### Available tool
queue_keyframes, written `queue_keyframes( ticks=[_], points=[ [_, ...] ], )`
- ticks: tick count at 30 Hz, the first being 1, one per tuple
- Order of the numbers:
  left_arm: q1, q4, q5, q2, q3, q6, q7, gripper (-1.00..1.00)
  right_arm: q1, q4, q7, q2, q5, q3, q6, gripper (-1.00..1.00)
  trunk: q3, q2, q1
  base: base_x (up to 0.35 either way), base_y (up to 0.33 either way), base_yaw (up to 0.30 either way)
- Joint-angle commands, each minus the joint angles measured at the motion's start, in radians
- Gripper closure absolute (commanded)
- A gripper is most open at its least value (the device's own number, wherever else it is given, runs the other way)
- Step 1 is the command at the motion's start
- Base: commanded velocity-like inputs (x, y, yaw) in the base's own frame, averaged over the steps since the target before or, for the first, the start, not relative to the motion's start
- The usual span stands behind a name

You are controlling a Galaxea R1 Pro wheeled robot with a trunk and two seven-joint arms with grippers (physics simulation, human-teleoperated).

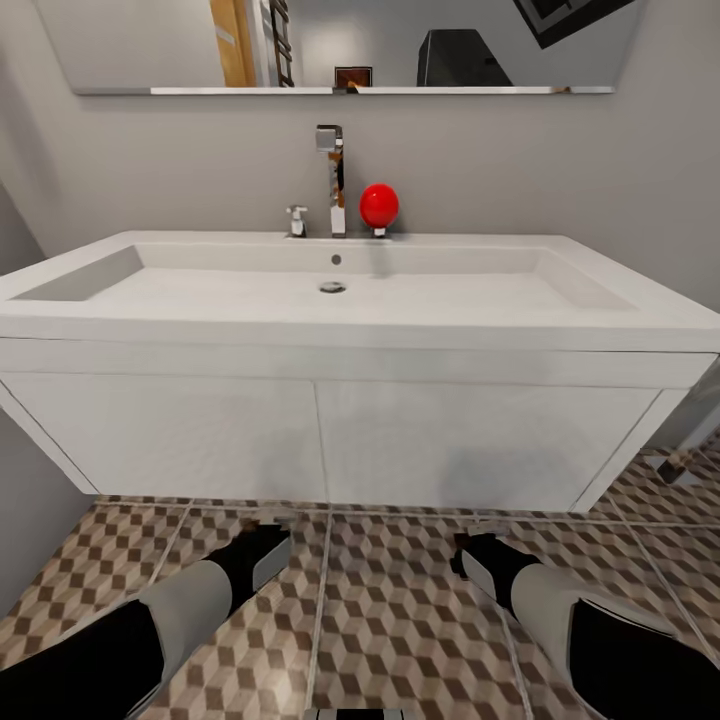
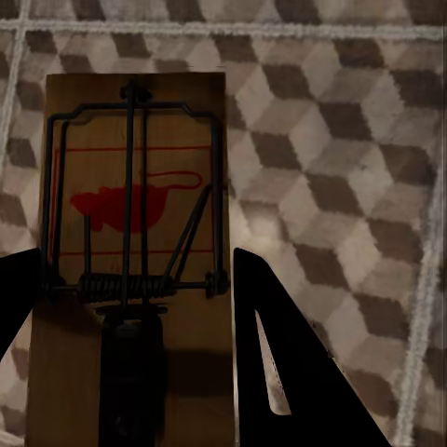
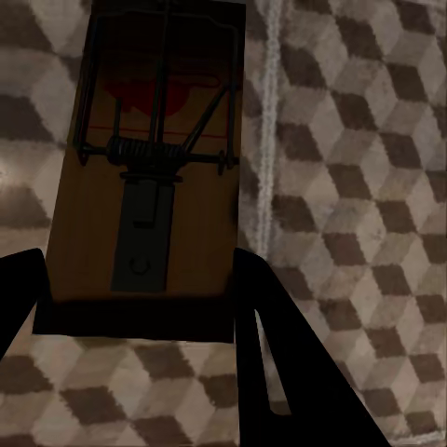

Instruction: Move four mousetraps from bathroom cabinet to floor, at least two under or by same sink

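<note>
In the left wrist view a brown mousetrap [image 2: 140, 186] with a wire bar and a red mouse print sits between the black fingers of my left gripper [image 2: 135, 270], which is shut on it. Another mousetrap [image 3: 158, 102] sits in my right gripper [image 3: 140, 270], shut on its near end. Both hang low over the cube-patterned bathroom floor [image 1: 400, 620]. In the head view the left gripper [image 1: 262, 545] and right gripper [image 1: 478, 550] are just in front of the white vanity [image 1: 320, 440] under the bathroom sink [image 1: 330, 290]. I cannot tell whether the traps touch the tiles.
A chrome faucet [image 1: 331, 180] and a red round object [image 1: 379, 205] stand at the back of the basin, below a mirror. A grey wall [image 1: 30, 500] closes in at the left. A small fixture [image 1: 680, 465] sits on the floor at the right.
</note>
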Motion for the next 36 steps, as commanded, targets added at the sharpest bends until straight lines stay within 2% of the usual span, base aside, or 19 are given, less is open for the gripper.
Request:
queue_keyframes(
  ticks=[1,10,16,25,36],
  points=[
    [-0.001,-0.002,0.001,0.000,-0.007,0.008,0.005,1.00,0.000,-0.003,-0.006,0.000,-0.011,0.009,0.004,1.00,-0.001,0.000,0.000,0.280,0.000,0.000],
    [0.000,-0.001,0.004,-0.004,-0.007,0.015,0.003,1.00,0.000,0.002,-0.005,0.000,-0.015,0.008,0.007,1.00,-0.001,0.000,0.000,0.124,0.000,0.000],
    [0.001,0.009,0.011,-0.004,-0.004,0.085,-0.002,1.00,0.001,0.003,-0.005,0.000,-0.014,0.009,0.007,1.00,-0.001,0.000,0.000,0.001,0.000,0.000],
    [0.002,-0.004,0.012,-0.009,-0.003,0.089,0.002,1.00,0.004,0.001,-0.003,0.000,-0.014,0.010,0.006,1.00,-0.001,0.000,0.000,0.000,0.000,0.000],
    [0.002,-0.004,0.013,-0.010,-0.001,0.090,0.002,1.00,0.006,-0.001,0.001,0.001,-0.012,0.010,0.004,1.00,-0.043,-0.003,0.005,0.000,0.000,0.000]
  ],
)
